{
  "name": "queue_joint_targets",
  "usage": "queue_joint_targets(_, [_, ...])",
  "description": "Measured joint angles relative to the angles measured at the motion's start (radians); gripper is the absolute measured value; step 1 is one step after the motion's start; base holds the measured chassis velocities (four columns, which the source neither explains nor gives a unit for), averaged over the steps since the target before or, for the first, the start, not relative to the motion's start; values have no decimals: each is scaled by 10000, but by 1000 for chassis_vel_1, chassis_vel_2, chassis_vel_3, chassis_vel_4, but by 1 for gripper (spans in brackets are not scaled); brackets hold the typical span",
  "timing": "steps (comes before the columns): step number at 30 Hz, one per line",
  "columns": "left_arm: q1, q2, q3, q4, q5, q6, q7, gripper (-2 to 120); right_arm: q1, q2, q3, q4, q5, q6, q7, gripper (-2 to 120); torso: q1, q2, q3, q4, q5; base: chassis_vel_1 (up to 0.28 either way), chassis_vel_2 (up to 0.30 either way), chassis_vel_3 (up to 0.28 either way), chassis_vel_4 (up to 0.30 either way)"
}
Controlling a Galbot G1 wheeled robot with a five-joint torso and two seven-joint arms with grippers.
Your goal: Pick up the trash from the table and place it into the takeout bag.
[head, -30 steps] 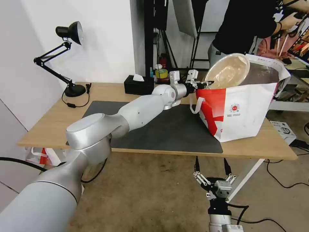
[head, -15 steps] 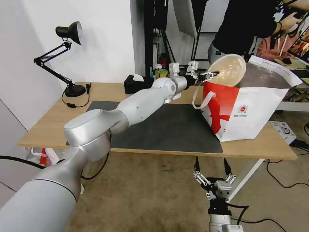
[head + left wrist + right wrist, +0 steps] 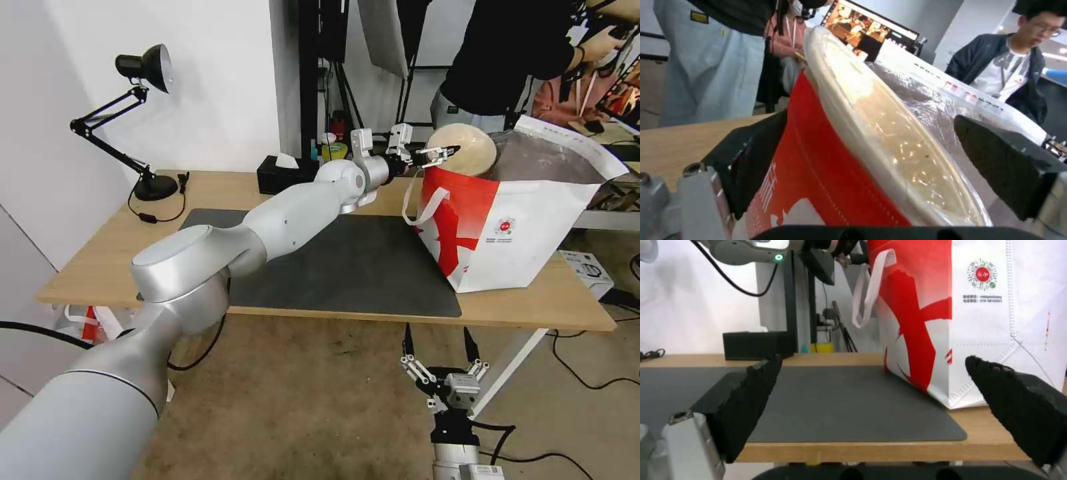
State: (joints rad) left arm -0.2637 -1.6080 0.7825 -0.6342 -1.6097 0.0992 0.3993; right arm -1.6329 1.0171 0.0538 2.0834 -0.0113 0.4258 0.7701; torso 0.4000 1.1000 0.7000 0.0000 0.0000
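A: Left gripper (image 3: 435, 155) up at the near lip of the bag (image 3: 520, 227), fingers spread wide, clamped on nothing as far as can be judged.

B: And the bowl (image 3: 467, 148)?

A: Tilted on edge, leaning just inside that lip against the red wall, partly down in the foil lining. Rim passing between the spread fingers. Clear of one finger in the wrist view; contact with the other hard to make out.

B: Best way to finish the drop, then?

A: Back straight out along the arm's own line, fingers wide, so as not to hook the rim and lift the bowl out again. Mind the white strap (image 3: 858, 300) hanging just below the wrist, too.

B: Any sideways sweep?

A: None. Light bag, probably easy to tip or drag across the mat (image 3: 347, 267).

B: Right gripper (image 3: 437, 347)?

A: Parked low in front of the table (image 3: 100, 260), fingers apart, empty.
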Motion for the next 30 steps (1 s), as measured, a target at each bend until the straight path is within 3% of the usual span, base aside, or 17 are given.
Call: queue_joint_targets(30, [-557,0,-394,-243,-48,-170,81,100,0,0,0,0,0,0,0,100,0,0,0,0,0,0,0,0,0])
